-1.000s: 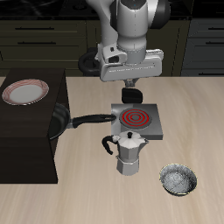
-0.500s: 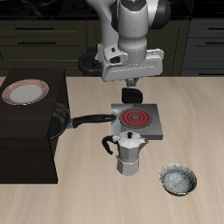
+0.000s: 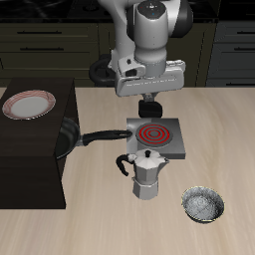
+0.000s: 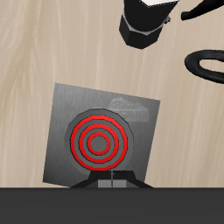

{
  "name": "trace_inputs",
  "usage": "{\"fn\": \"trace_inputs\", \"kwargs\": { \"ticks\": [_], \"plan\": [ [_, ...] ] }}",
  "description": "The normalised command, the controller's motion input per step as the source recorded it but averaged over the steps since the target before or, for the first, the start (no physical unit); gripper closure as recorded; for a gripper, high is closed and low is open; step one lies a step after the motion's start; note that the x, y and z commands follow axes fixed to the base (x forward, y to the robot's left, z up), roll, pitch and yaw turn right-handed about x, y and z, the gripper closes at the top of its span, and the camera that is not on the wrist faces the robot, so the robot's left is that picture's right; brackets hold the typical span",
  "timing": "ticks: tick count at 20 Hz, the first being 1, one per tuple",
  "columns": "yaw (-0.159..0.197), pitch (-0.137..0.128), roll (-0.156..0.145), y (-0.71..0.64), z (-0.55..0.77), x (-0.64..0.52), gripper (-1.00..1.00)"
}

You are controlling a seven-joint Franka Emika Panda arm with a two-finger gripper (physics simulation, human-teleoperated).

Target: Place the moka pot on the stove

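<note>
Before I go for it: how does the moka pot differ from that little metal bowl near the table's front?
The moka pot is tall, faceted and lidded, with a dark handle; the metal bowl is low, round, open and crinkled like foil. The pot stands a short way from the stove's front edge; the bowl sits apart, nearer the table's front. Both are silvery metal, untouched.

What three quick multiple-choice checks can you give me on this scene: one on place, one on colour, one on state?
1. Where does the moka pot stand?
A. on the table by the stove's front edge
B. on the stove's coils
C. in the frying pan

2. What colour are the stove's coil rings?
A. blue
B. red
C. white

3. What is the gripper holding?
A. the moka pot
B. the small metal bowl
C. nothing

Key: 1 A, the pot sits on wood, nearer the table's front than the burner plate. 2 B, concentric red rings show in both views. 3 C, it hangs above the stove's back edge, with the pot and bowl on the table.
</note>
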Motion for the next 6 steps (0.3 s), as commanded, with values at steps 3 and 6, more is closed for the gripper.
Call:
{"fn": "trace_inputs", "kwargs": {
  "ticks": [3,6],
  "plan": [
    [0.012,0.002,0.004,0.01,-0.05,0.02,1.0],
    [-0.022,-0.011,-0.071,-0.08,0.0,-0.01,1.0]
  ]
}}
